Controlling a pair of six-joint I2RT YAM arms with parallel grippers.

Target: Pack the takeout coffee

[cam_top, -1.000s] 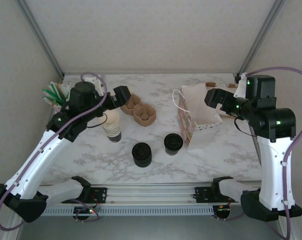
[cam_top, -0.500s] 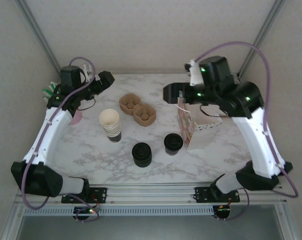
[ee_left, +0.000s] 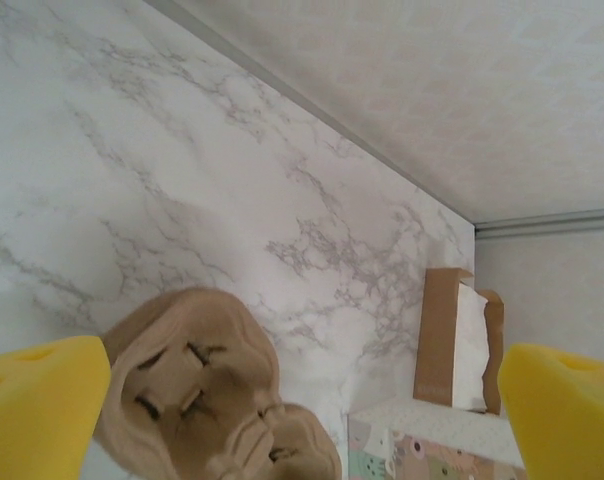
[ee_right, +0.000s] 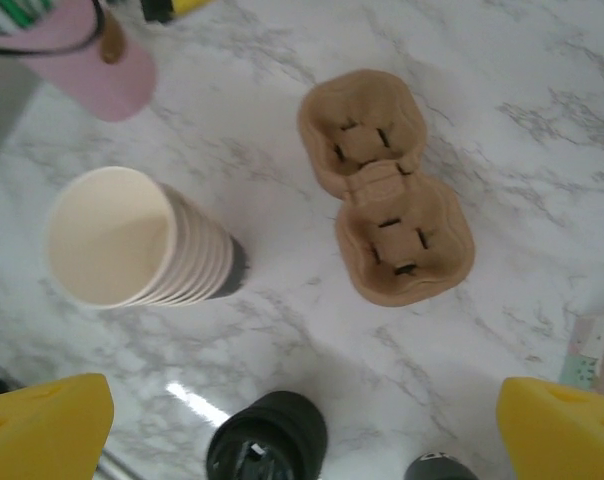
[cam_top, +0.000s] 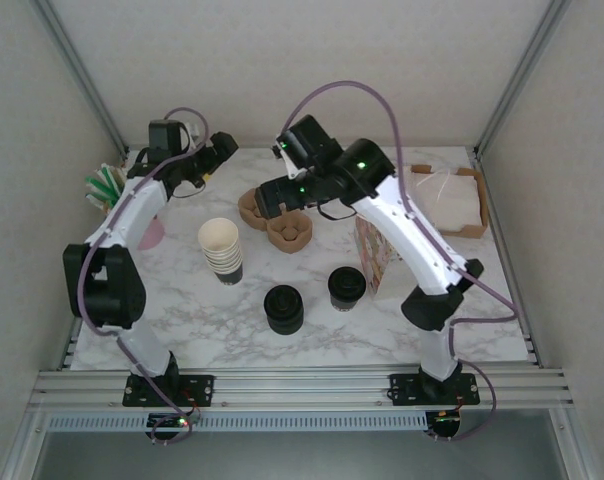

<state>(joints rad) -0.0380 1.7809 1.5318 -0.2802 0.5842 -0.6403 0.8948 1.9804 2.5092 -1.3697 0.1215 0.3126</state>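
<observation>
The takeout coffee (cam_top: 346, 287) is parked upright on the bench (cam_top: 472, 295) just beside the patterned bag (cam_top: 374, 255), the left pincer (ee_left: 302, 405) and right pincer (ee_right: 302, 425) are both spread wide with nothing held, and it's probably best gripped gently below the lid, since thin paper gets crushed easily.

No lettering, brand or number can be read anywhere on the desk (cam_top: 182, 310) from where I stand. The paper bag (cam_top: 370, 255) carries a print of small coloured figures, too fine to tell whether any of it is writing. The takeout coffee (cam_top: 346, 287), the stack of cream cups (cam_top: 222, 248) and the cardboard carrier (cam_top: 278, 221) show only plain surfaces.
</observation>
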